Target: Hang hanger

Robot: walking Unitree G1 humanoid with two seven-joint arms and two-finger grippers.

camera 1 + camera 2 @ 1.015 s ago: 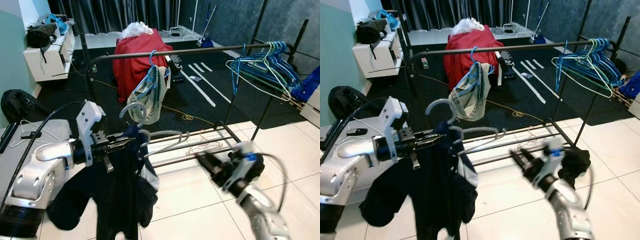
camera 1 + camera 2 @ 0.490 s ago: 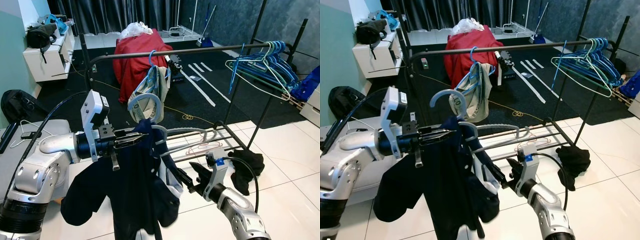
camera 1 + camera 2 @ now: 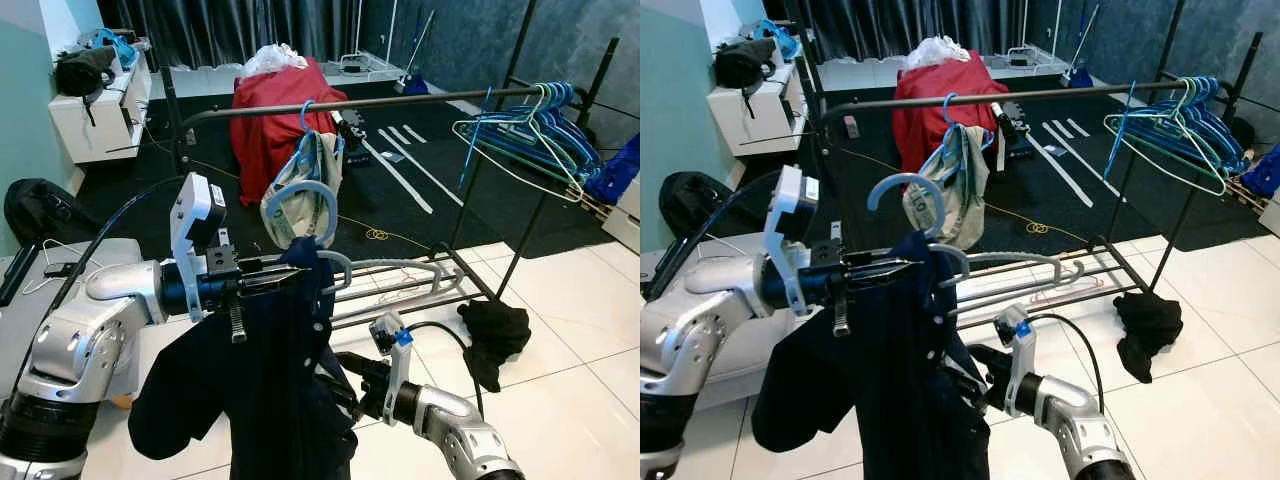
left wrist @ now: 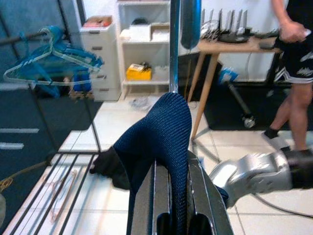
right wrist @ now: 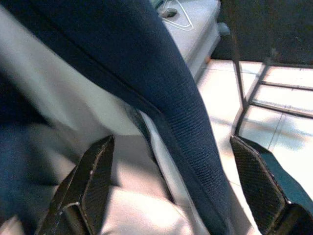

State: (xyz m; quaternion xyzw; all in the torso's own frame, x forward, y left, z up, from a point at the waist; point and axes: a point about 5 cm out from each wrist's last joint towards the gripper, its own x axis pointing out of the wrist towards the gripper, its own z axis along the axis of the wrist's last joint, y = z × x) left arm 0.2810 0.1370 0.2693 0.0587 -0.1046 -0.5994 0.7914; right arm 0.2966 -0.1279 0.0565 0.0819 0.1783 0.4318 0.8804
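Clamped jaws of the left gripper (image 3: 285, 279) hold the light blue plastic hanger (image 3: 305, 215) carrying a dark navy garment (image 3: 265, 400), near and below the black clothes rail (image 3: 370, 102). Right gripper (image 5: 176, 191), jaws wide, reaches into the cloth. Hanging remains undone.

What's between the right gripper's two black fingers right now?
In the right wrist view, the right gripper is open around the dark navy garment and its pale lining.
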